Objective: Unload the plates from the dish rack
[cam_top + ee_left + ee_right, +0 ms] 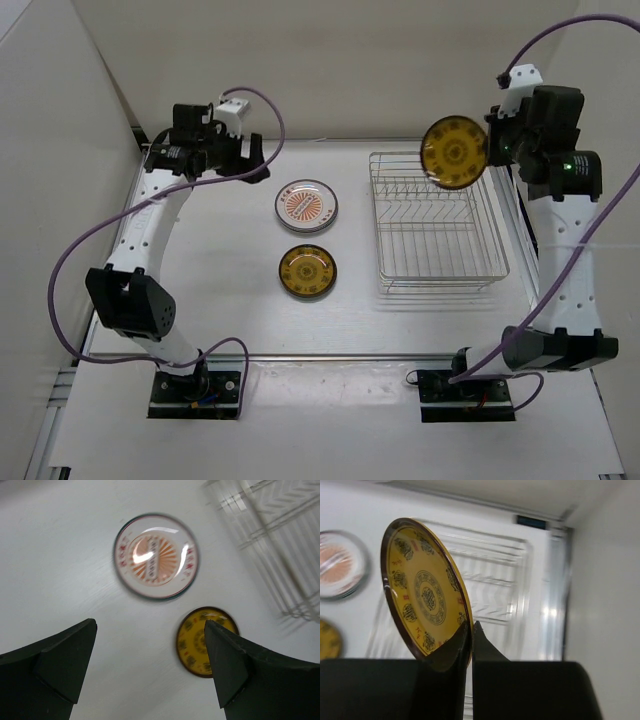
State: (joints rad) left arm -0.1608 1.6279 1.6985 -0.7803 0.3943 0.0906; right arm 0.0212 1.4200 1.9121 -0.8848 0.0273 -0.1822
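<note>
Unloading in progress: right gripper [470, 635] clamped on rim of held yellow plate [454, 152], on edge over dish rack [440, 270] at its 12 o'clock side, left gripper [150, 650] spread, empty; next probably carry toward 9 o'clock, lay flat near orange plate [306, 205] and second yellow plate [307, 271].

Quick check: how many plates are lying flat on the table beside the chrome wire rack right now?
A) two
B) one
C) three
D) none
A: an orange-centred white round plate and a golden-yellow brown-rimmed round plate lie on the white table left of the chrome wire dish rack; the other golden-yellow plate is held in the right gripper above the rack.
</note>
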